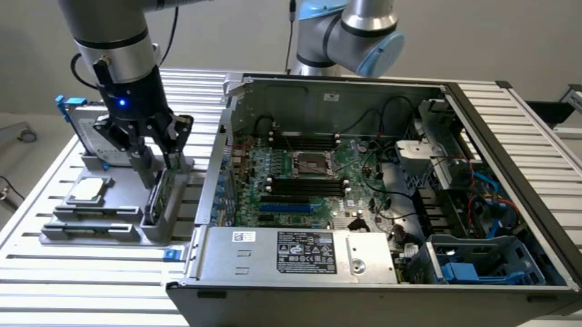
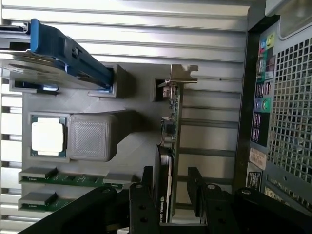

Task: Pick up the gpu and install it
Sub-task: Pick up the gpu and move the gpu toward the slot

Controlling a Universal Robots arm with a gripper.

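gpu point(image 1: 157, 197) stands on edge in grey fixture point(image 1: 168, 229), lower left of exterior view, beside open computer case point(image 1: 364, 300). Gripper point(image 1: 160, 170) straddles card, fingers point(image 2: 142, 195) part open, gripping nothing. Pick-up step, I judge. Closing calls for square squeeze on both faces, and I watch for tilt.
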